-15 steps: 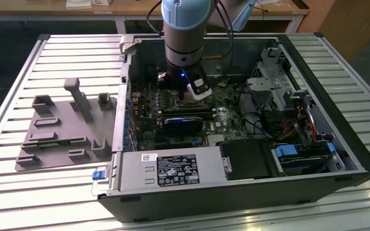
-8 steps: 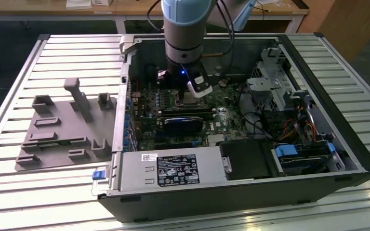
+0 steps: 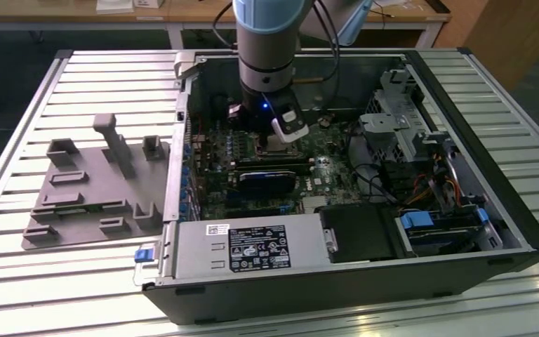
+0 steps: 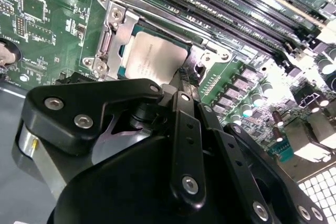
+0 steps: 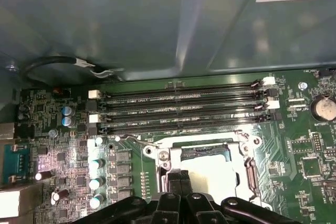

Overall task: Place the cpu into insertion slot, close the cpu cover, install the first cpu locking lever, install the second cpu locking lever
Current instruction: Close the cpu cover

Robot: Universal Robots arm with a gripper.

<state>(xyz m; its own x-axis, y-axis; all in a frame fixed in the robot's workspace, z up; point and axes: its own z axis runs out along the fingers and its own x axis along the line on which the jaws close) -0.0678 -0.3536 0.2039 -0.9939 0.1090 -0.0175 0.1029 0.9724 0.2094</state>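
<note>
Silvery cpu point(image 4: 157, 59) seated in the insertion slot point(image 5: 205, 153), just beyond my jaws — cpu cover point(image 4: 114, 32) looks down over it. Jaws together at its edge. Latching step, I judge: steady push, no slipping.

**Tight squeeze down here**

My gripper point(image 5: 178, 179) sits low inside the case point(image 3: 344, 295), right over the cpu point(image 4: 155, 59). Memory slots point(image 5: 184, 111) run just beside it, capacitors point(image 5: 97, 182) stand on another side, black card point(image 3: 269, 181) nearby. Clear way is straight up.

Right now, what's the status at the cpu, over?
Copy: gripper shut, tips beside cpu. Seated, cpu cover down around it. No obstruction seen.
</note>
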